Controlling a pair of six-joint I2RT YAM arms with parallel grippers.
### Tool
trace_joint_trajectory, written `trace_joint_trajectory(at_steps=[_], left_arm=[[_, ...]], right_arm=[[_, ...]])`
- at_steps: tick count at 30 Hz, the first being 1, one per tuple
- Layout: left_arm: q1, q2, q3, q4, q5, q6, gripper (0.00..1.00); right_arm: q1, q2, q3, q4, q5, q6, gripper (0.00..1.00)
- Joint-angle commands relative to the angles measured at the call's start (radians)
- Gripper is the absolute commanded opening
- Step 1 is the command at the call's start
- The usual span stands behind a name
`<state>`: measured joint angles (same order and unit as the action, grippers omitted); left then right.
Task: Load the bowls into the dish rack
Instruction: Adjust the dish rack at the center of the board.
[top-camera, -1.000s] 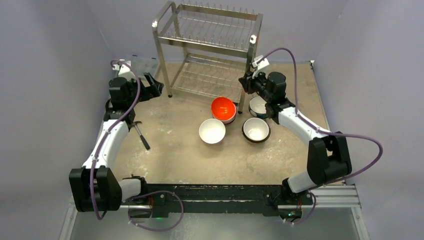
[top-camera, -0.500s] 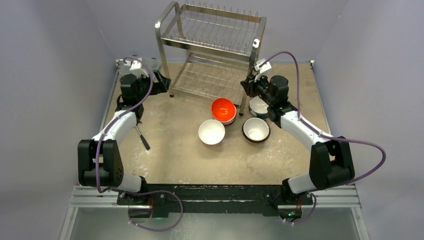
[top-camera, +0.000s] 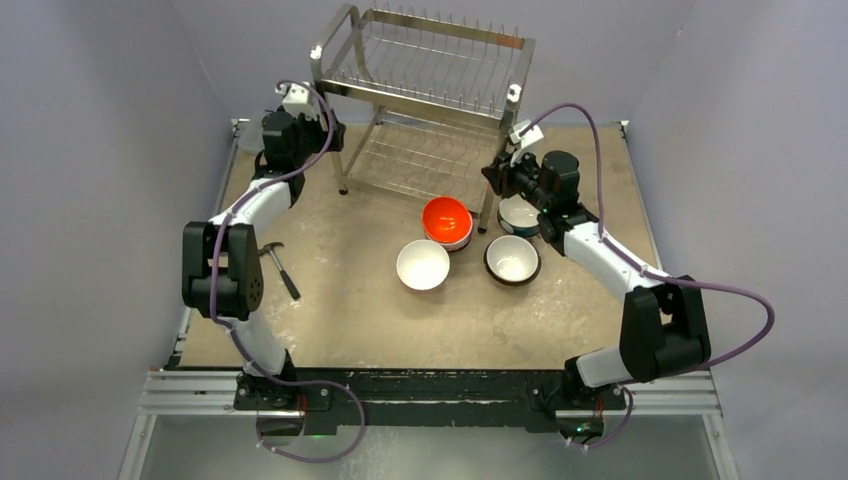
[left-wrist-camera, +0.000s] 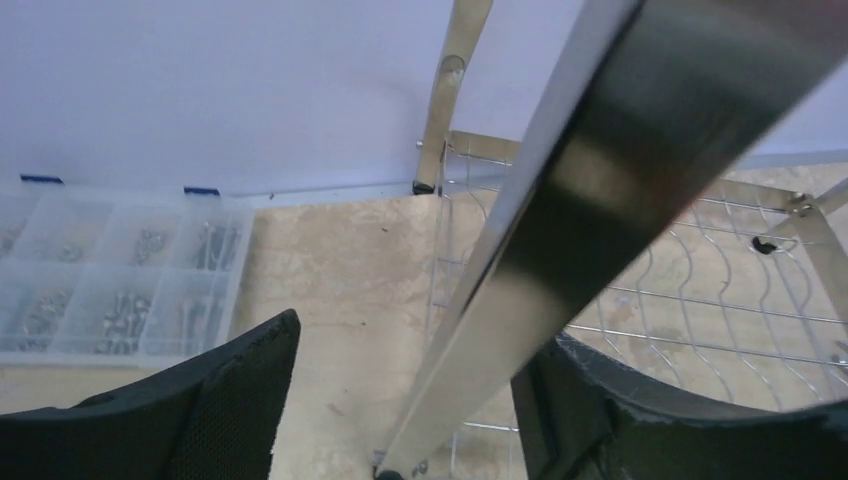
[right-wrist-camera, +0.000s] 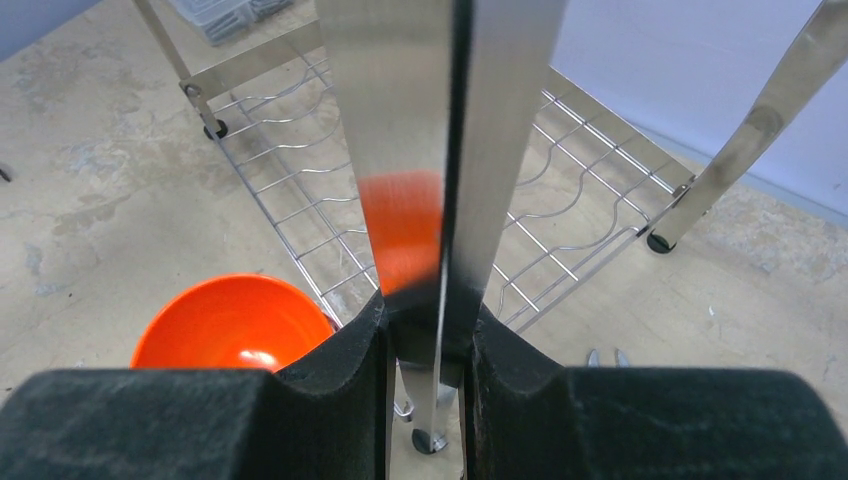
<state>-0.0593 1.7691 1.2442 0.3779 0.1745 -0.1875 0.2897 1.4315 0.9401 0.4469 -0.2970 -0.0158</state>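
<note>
The steel dish rack stands at the back of the table. My right gripper is shut on its front right leg, which the right wrist view shows clamped between the pads. My left gripper is open around the front left leg, which passes between the fingers close to the right one. An orange bowl, also in the right wrist view, a white bowl, a dark-sided bowl and a patterned bowl, partly under my right arm, sit in front of the rack.
A small hammer lies on the table's left side. A clear compartment box sits by the back wall to the left of the rack. Metal tool tips lie near the rack's right leg.
My left arm has stretched back and right until its open jaws straddle the rack's front left leg. The rack has shifted slightly. My right gripper has stayed on its leg.
</note>
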Motion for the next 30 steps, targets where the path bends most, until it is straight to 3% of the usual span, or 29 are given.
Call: trace_joint_trajectory(at_steps=[1,4,5,10,20,30], left_arm=[[0.0,0.016,0.064,0.04,0.048,0.063,0.64],[0.0,-0.012,0.019,0.103,0.122,0.069,0.47],[0.0,-0.028,0.003,0.108,0.137,0.069,0.36],[-0.001,-0.127,-0.114,0.144,0.164,0.017,0.0],[-0.007,-0.347,-0.266,0.037,0.136,-0.058,0.0],[-0.035,-0.477,-0.394,-0.106,0.132,-0.108,0.0]], right_arm=[[0.013,-0.05,0.025,0.003,-0.133,0.05,0.0],[0.013,-0.044,0.035,-0.028,-0.14,0.07,0.0],[0.012,-0.042,0.044,-0.047,-0.14,0.074,0.0],[0.013,-0.033,0.1,-0.15,-0.128,0.08,0.0],[0.01,0.031,0.197,-0.342,-0.075,0.06,0.0],[-0.01,0.034,0.114,-0.326,-0.032,0.092,0.0]])
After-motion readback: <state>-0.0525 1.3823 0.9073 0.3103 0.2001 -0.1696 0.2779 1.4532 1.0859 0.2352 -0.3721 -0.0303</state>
